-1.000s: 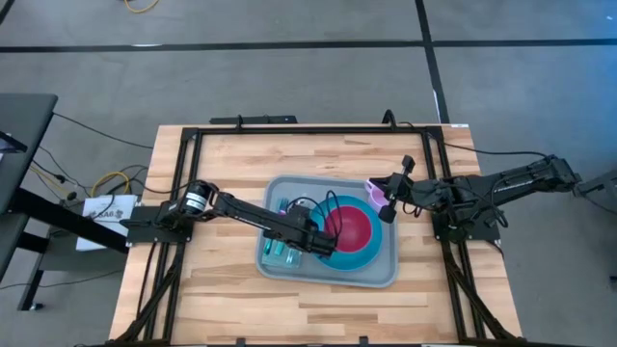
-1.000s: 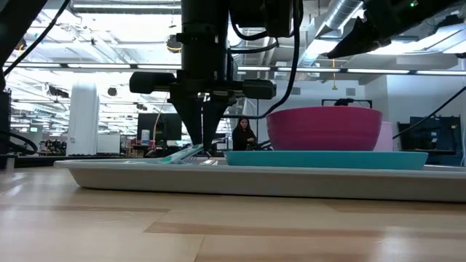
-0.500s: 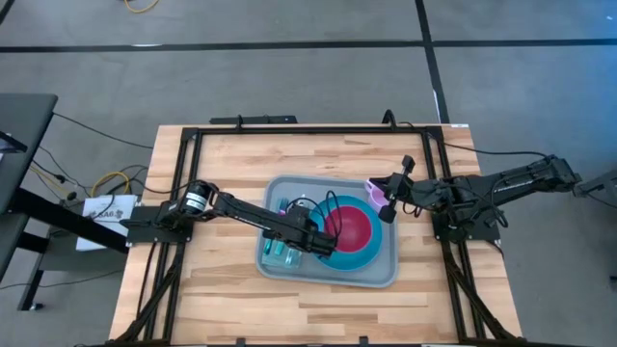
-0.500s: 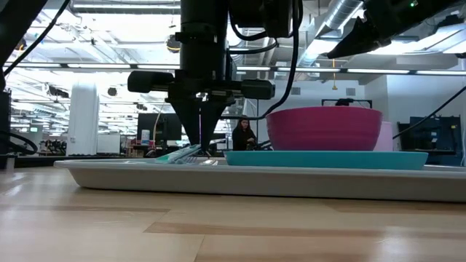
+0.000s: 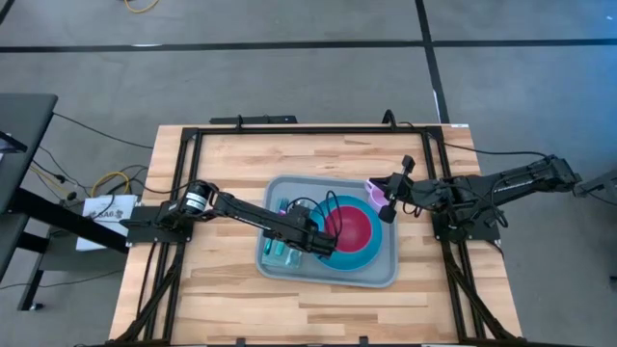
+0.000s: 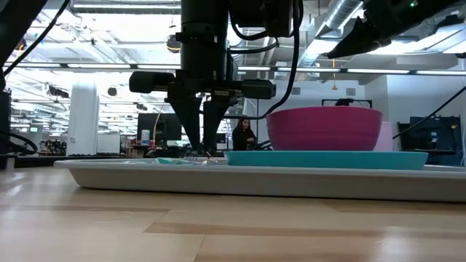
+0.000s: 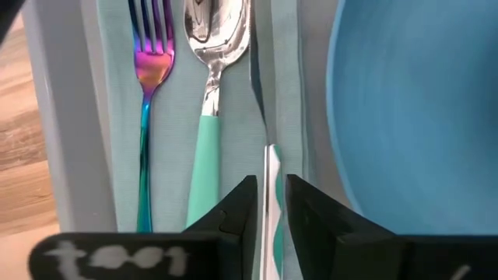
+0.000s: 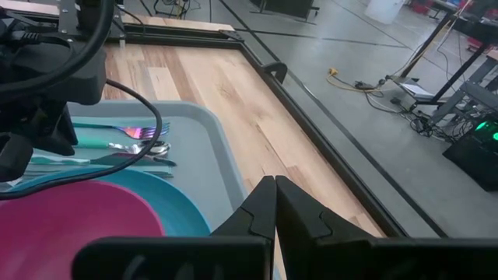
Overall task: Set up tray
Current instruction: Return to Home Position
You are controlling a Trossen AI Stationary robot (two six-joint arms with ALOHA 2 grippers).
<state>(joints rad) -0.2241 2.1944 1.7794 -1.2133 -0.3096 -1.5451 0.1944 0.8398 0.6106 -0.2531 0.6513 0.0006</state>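
The grey-blue tray (image 5: 378, 272) (image 6: 145, 175) lies on the wooden table. On it are a blue plate (image 5: 364, 256) carrying a pink bowl (image 5: 353, 226) (image 6: 324, 128), and a teal napkin (image 7: 117, 124). A rainbow fork (image 7: 148, 78), a teal-handled spoon (image 7: 208, 85) and a knife (image 7: 261, 93) lie flat on the napkin. My left gripper (image 7: 270, 210) (image 6: 203, 149) points down over the napkin. It is slightly open, with a finger on either side of the knife's striped handle (image 7: 273, 167). My right gripper (image 8: 274, 204) (image 5: 387, 208) hovers shut over the tray's far right corner.
A pale pink cup (image 5: 373, 188) stands at the tray's far right corner, just beside my right gripper. A black metal frame (image 5: 289, 131) runs around the table's edges. Bare wood (image 5: 222, 289) lies on the near and left sides of the tray.
The knife, held tilted with one end raised off the napkin, has come down and now lies flat beside the spoon. My left gripper's fingertips, closed to a point before, now stand slightly apart: it has let go of the knife. My right arm has kept still.
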